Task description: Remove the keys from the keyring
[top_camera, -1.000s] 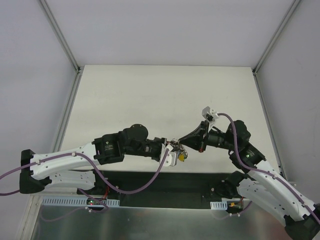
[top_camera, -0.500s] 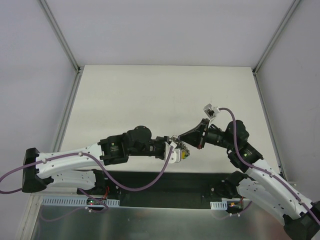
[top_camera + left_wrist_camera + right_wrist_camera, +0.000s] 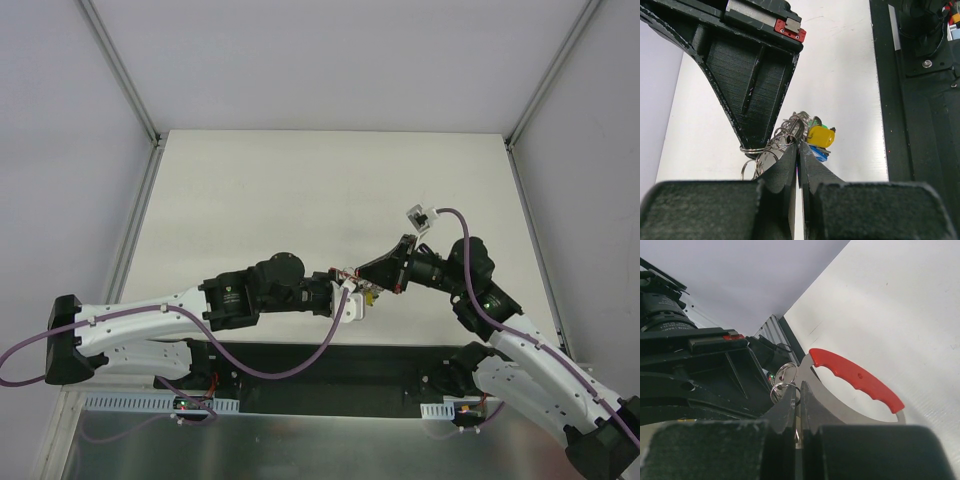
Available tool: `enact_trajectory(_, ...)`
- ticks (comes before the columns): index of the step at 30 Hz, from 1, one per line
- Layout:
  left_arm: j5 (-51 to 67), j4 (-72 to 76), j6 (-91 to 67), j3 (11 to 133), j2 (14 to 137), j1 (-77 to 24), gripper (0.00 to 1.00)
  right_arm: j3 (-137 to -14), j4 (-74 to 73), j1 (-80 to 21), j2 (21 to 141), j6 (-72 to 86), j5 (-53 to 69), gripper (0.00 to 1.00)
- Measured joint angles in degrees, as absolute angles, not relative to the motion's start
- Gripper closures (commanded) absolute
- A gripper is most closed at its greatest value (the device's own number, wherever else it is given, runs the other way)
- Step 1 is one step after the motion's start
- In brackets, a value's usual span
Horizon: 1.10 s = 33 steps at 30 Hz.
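Note:
Both grippers meet over the near middle of the white table (image 3: 300, 190), holding the bunch between them. My left gripper (image 3: 355, 287) (image 3: 799, 146) is shut on the keys (image 3: 820, 136), whose yellow, blue and green heads cluster just past its tips. My right gripper (image 3: 371, 283) (image 3: 799, 390) is shut on the keyring (image 3: 785, 390), a thin silvery loop with a second loop above it. A silvery curved tag with a red grip (image 3: 856, 378) hangs from the rings. In the left wrist view the right gripper's black fingers (image 3: 757, 90) pinch a ring (image 3: 754, 149).
A black base strip (image 3: 330, 365) runs along the table's near edge, also seen at the right of the left wrist view. Metal rails (image 3: 135, 220) border the table's sides, with white walls behind. Purple cables trail from both arms.
Both grippers, still shut on the bunch, have shifted a little away from the near edge. The right wrist has tilted further.

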<state>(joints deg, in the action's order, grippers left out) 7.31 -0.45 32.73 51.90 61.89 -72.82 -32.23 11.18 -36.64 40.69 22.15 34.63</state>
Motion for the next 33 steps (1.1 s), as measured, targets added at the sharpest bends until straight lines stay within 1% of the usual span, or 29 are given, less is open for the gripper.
enact_trajectory(10,6.87,1.39,31.81,51.66,62.96,-72.82,1.0,-32.23,11.16,-37.04,40.69,26.09,32.75,0.99)
enact_trajectory(11,6.83,1.43,31.64,51.66,62.98,-72.82,0.96,-32.23,11.11,-37.06,40.69,26.11,32.67,0.99)
enact_trajectory(13,6.68,1.5,31.09,51.66,62.94,-72.82,0.77,-32.32,10.92,-37.08,40.69,25.8,32.69,0.99)
enact_trajectory(16,6.96,1.15,30.48,51.66,62.15,-73.19,0.64,-33.67,10.37,-37.1,41.58,24.38,33.71,0.99)
enact_trajectory(20,8.29,-1.26,30.37,51.66,58.61,-73.73,0.57,-38.26,10.44,-37.58,44.49,21.87,39.03,0.99)
enact_trajectory(24,10.39,-9.34,31.07,53.91,53.89,-74.22,0.53,-43.68,10.81,-38.85,46.94,19.88,46.06,0.99)
enact_trajectory(25,10.7,-13.45,31.53,56.77,52.97,-74.26,0.53,-44.95,10.41,-38.92,47.44,19.25,47.97,0.99)
enact_trajectory(28,11.53,-18.63,33.1,62.87,50.63,-74.3,0.52,-48.73,7.25,-38.94,49.19,16.23,52.36,0.99)
enact_trajectory(33,12.01,-23.29,35.79,72.2,48.25,-74.28,0.51,-52.95,-0.38,-38.96,50.96,11.33,57.25,0.99)
